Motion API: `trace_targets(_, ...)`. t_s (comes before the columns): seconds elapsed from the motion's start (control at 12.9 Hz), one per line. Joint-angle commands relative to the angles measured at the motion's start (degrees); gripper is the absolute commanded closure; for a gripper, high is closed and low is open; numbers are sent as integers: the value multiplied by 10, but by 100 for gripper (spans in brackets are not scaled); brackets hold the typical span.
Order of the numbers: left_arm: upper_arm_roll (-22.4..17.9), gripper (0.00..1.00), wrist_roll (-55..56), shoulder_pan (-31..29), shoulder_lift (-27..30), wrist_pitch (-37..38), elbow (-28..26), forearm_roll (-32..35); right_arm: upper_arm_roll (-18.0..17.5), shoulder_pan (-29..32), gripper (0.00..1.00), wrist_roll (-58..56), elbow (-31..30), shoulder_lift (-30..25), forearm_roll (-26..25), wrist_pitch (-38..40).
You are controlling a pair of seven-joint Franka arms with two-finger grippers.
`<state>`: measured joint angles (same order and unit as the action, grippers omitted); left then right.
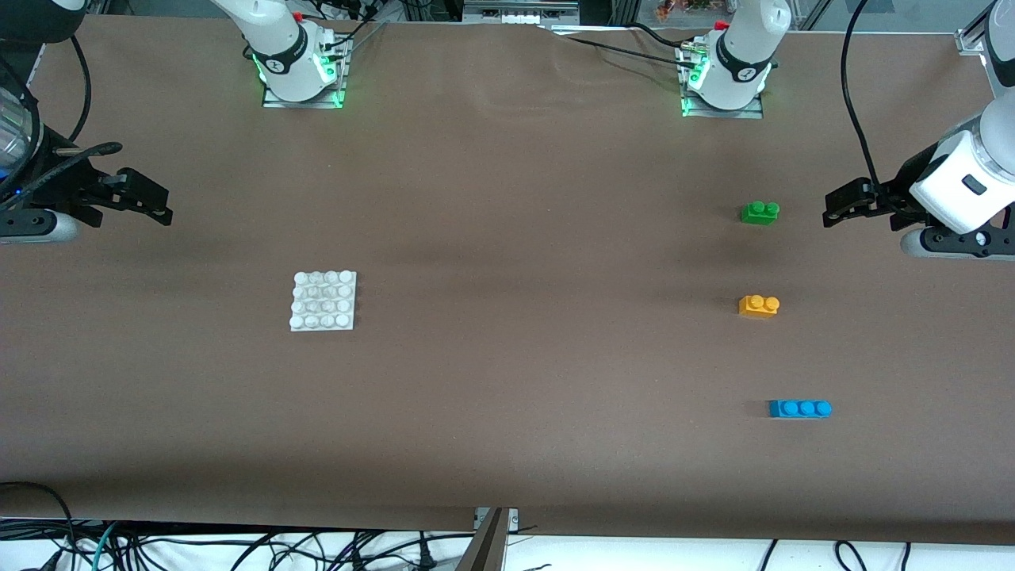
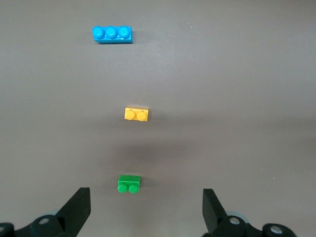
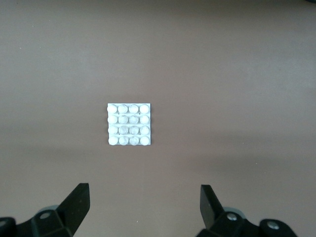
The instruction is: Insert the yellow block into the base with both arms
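Observation:
The yellow block (image 1: 759,305) lies on the brown table toward the left arm's end, between a green brick and a blue brick; it also shows in the left wrist view (image 2: 137,114). The white studded base (image 1: 323,300) lies toward the right arm's end and shows in the right wrist view (image 3: 129,125). My left gripper (image 1: 836,208) is open and empty, up in the air at the left arm's end of the table, beside the green brick. My right gripper (image 1: 155,205) is open and empty, up over the right arm's end of the table.
A green two-stud brick (image 1: 760,212) lies farther from the front camera than the yellow block, and a blue three-stud brick (image 1: 799,408) lies nearer. In the left wrist view the green brick (image 2: 129,184) is closest to my fingers. Both arm bases stand along the table's back edge.

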<state>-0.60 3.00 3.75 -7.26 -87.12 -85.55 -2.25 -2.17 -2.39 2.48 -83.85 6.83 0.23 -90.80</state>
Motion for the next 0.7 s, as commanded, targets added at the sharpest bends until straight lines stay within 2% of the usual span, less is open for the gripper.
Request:
trace_targets(0.0,0,0,-3,0,-8,8,17,-6,-3,8,1,-5,3,-1,5,2)
trace_targets(0.62,0,0,-3,0,-8,8,17,-7,-3,9,1,-7,3,0,3,-3)
